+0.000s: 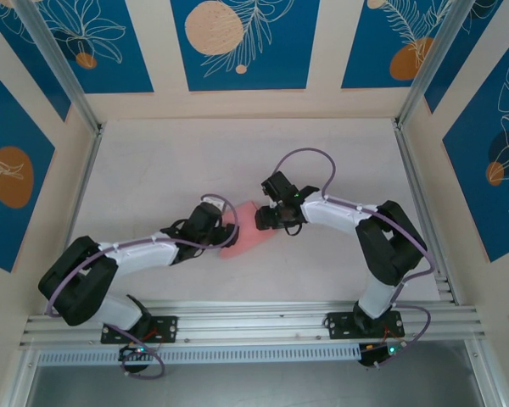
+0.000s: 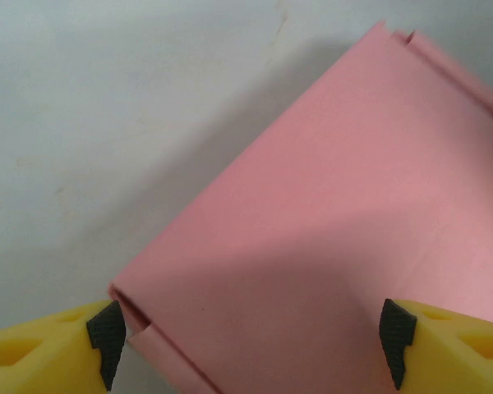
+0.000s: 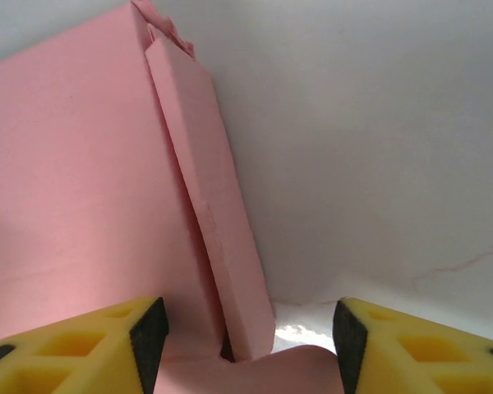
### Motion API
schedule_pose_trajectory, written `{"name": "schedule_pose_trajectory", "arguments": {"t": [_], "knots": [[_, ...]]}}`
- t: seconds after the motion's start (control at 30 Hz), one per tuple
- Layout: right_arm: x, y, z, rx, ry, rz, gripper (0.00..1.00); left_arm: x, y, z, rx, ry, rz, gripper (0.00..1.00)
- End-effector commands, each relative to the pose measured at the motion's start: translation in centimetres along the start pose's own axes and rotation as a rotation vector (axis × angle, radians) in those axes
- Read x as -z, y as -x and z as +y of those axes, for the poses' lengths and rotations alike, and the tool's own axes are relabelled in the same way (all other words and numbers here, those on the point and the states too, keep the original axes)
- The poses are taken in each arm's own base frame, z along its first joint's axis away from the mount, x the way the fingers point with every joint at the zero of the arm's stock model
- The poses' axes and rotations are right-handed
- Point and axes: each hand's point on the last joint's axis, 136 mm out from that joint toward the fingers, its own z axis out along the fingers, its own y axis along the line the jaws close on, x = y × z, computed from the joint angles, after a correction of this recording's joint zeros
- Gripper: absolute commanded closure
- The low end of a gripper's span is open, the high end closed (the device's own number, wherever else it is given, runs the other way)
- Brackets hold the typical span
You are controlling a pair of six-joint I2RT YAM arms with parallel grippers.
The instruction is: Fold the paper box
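1 paper box (image 1: 242, 238) (pink) on tbl (image 1: 153, 170).

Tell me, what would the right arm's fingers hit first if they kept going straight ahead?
Most likely the paper box: its side flap stands right between the right fingers, just ahead. Depth is hard to judge.

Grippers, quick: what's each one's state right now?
Left gripper: open, jaws spread over the paper box, no grip seen.
Right gripper: open, a folded flap of the box between its jaws, not clamped.
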Motion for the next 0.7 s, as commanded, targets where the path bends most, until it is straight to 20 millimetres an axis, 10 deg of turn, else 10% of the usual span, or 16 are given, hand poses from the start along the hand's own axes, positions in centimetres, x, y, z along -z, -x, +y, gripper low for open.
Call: {"name": "schedule_pose_trajectory", "arguments": {"t": [0.0,0.27,0.67], "knots": [[-1.3,-1.2,0.3,-0.009,0.053,0.042,0.49,-0.8,-3.8,2.1,0.042,0.045,0.112,0.21],[-3.2,-3.6,-0.2,-0.060,0.106,0.091,0.56,-1.0,-4.5,3.3,0.102,0.059,0.129,0.24],[-0.3,-1.9,1.5,-0.046,0.169,0.025,0.48,3.2,-2.5,4.6,0.198,0.082,0.023,0.21]]}}
